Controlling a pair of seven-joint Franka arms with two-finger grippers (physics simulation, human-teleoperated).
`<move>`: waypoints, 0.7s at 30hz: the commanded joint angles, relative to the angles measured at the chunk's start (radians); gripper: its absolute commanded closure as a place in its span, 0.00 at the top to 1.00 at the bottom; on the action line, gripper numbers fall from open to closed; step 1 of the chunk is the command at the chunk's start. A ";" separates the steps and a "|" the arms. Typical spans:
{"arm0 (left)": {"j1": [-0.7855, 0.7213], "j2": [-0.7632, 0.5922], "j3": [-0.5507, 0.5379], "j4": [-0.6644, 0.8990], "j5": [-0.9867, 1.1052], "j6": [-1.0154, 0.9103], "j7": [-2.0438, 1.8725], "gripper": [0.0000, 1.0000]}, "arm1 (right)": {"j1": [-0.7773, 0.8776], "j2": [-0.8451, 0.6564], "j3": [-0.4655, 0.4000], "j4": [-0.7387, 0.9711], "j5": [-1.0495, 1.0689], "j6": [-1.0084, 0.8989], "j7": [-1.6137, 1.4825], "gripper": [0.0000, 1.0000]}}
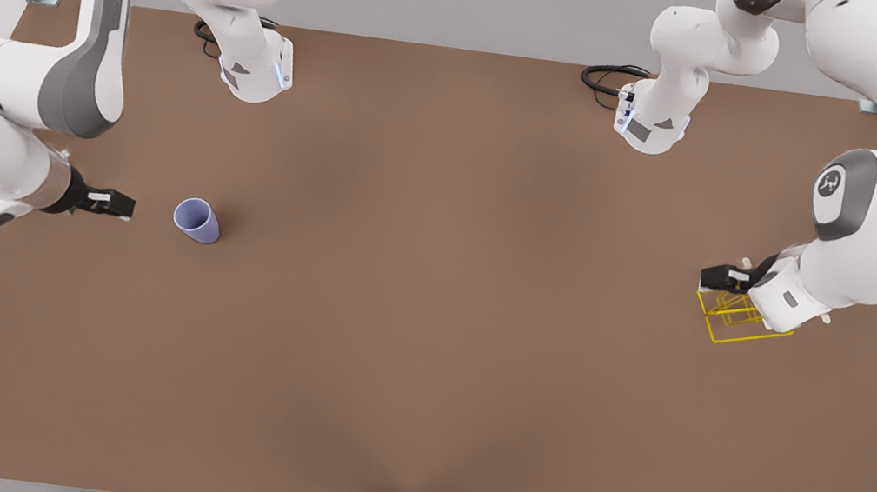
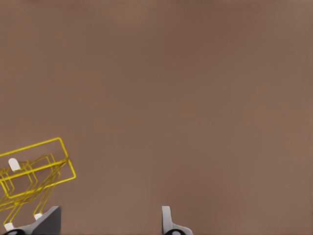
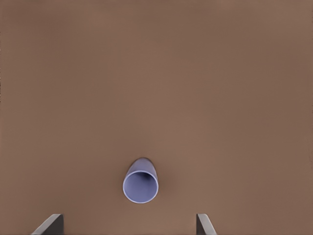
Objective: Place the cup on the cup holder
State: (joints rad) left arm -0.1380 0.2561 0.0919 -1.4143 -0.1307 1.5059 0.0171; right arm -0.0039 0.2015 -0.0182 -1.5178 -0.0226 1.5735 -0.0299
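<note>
Now, my right gripper (image 1: 124, 206), fingers spread wide, sits just beside the upright cup (image 1: 197, 221), so I should straddle its wall squarely, while my left gripper (image 1: 713, 277), apparently open too, waits over the cup holder (image 1: 729, 326).

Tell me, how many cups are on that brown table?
1. The cup stands upright on the table at the front view's left, just ahead of the open right gripper.
</note>
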 commanded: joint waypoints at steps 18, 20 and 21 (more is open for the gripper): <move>0.021 0.160 -0.061 0.072 0.036 0.172 -0.164 1.00 | 0.105 -0.182 0.024 -0.447 0.093 0.290 0.137 1.00; 0.021 0.161 -0.063 0.070 0.036 0.172 -0.164 1.00 | 0.105 -0.188 0.024 -0.478 0.093 0.293 0.139 1.00; 0.021 0.161 -0.063 0.069 0.034 0.171 -0.164 1.00 | 0.107 -0.180 0.024 -0.479 0.093 0.301 0.139 1.00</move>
State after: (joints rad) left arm -0.1165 0.4185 0.0294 -1.3451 -0.0966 1.6795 -0.0798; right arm 0.1672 0.0213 0.0062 -1.9969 0.0655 1.8269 -0.0023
